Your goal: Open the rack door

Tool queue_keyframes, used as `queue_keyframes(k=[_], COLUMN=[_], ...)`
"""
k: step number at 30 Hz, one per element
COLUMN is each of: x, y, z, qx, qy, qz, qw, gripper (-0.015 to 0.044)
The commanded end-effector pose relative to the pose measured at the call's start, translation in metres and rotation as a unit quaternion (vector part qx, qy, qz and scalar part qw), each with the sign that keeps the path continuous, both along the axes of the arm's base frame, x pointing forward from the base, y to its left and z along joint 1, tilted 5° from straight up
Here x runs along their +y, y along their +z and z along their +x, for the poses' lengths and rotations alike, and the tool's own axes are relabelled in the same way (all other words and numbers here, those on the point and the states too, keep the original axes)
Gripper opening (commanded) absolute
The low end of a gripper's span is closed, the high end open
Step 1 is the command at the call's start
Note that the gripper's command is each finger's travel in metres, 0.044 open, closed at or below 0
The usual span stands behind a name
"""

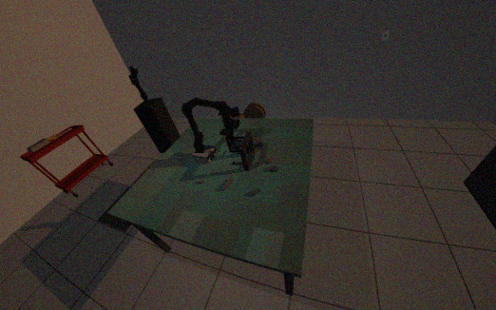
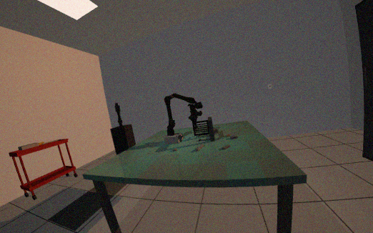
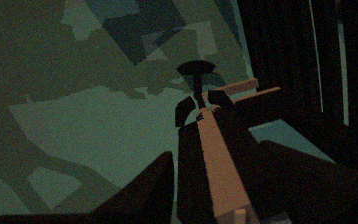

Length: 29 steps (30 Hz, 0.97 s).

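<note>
The rack door [image 1: 238,142] [image 2: 201,128] is a dark slatted panel. It stands swung out from the upright frame [image 1: 245,157] [image 2: 211,129], on the arm's side; its exact angle cannot be told. In the wrist view the handle [image 3: 221,165] is a long bar, orange on one face and dark on the other. My gripper [image 3: 216,153] [image 2: 195,125] is open, with one finger on each side of the handle and dark gaps too dim to judge for contact. In the top and exterior views the handle is hidden by the gripper and too dark to make out.
Several small blocks lie on the green table [image 1: 277,214] [image 2: 194,168], among them one block [image 1: 225,184] [image 2: 199,147] and another block [image 1: 254,192] [image 2: 225,147] in front of the frame. The arm's pale base [image 1: 203,153] [image 2: 173,139] stands left of the door.
</note>
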<state>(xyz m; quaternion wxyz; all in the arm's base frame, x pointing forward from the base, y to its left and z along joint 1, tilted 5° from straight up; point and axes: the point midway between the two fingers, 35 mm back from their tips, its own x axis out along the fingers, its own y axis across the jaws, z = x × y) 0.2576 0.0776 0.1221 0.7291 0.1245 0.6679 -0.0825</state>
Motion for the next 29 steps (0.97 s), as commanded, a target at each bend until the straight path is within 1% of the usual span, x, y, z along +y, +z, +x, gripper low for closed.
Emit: queue_keyframes(k=[1, 29], x=[0.000, -0.001], y=[0.001, 0.038], z=[0.000, -0.001], qx=[0.000, 0.000], qy=[-0.002, -0.001], qz=[0.000, 0.000], qw=[1.000, 1.000], gripper=[0.0288, 0.0288])
